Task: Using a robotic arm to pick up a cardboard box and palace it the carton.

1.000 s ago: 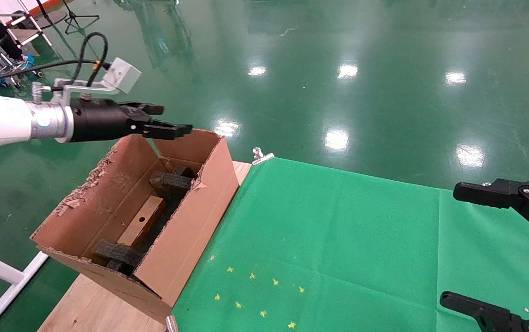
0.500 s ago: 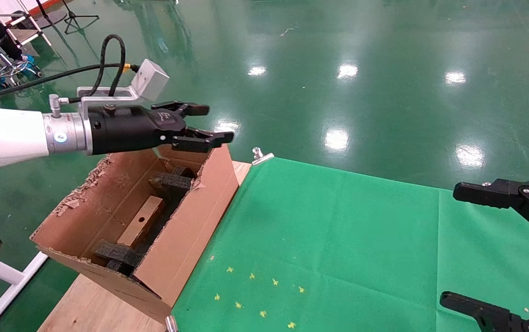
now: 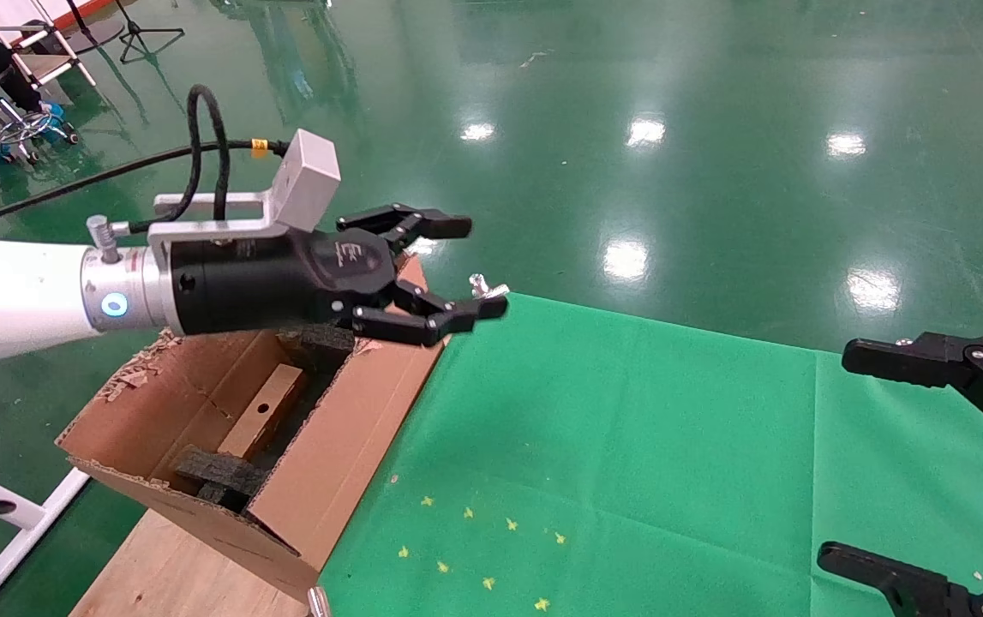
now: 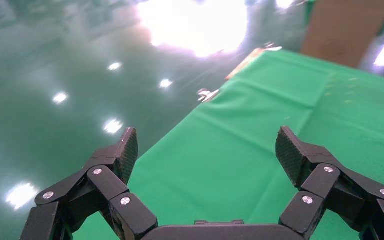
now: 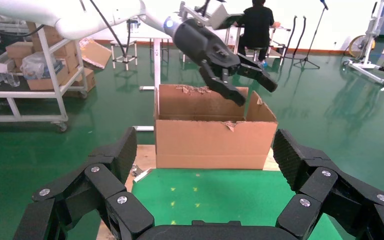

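The large torn-edged carton (image 3: 354, 428) stands at the table's left end and also shows in the right wrist view (image 5: 210, 140). The small slim cardboard box (image 3: 264, 411) with a round hole lies inside it between black foam blocks (image 3: 217, 473). My left gripper (image 3: 457, 270), on the white arm, is open and empty, above the carton's far right corner and the edge of the green cloth; it also shows in the right wrist view (image 5: 252, 85). My right gripper (image 3: 842, 454) is open and empty, parked at the right edge.
A green cloth (image 3: 628, 446) with small yellow marks covers the table, held by a metal clip (image 3: 486, 291) at its far corner. Bare wood (image 3: 165, 566) shows under the carton. A person and shelving (image 5: 45, 65) stand on the shiny green floor beyond.
My left gripper has moved right, from over the carton's far wall toward the cloth's edge, still open and empty. The small box stays in the carton. The right arm has not moved.
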Controlling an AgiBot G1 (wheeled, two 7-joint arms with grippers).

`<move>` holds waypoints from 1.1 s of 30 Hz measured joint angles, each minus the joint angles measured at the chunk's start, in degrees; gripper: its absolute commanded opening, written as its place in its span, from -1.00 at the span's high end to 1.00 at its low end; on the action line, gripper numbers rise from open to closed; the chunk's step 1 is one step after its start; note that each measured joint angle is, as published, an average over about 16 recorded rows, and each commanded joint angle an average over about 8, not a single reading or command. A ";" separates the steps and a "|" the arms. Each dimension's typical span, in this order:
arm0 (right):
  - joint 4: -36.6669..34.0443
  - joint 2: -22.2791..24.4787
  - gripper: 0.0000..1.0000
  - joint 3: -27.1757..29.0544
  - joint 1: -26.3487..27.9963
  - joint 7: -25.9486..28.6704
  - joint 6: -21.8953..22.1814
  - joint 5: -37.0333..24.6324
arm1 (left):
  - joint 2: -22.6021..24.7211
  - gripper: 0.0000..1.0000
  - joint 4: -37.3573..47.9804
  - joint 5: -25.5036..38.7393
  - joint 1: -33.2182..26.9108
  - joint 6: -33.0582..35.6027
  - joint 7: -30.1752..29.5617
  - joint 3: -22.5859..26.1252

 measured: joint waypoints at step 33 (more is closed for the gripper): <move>-0.02 0.02 -1.00 -0.04 -0.01 -0.03 0.05 0.05 | -2.19 -1.00 -18.41 -18.82 13.59 7.33 3.90 -5.27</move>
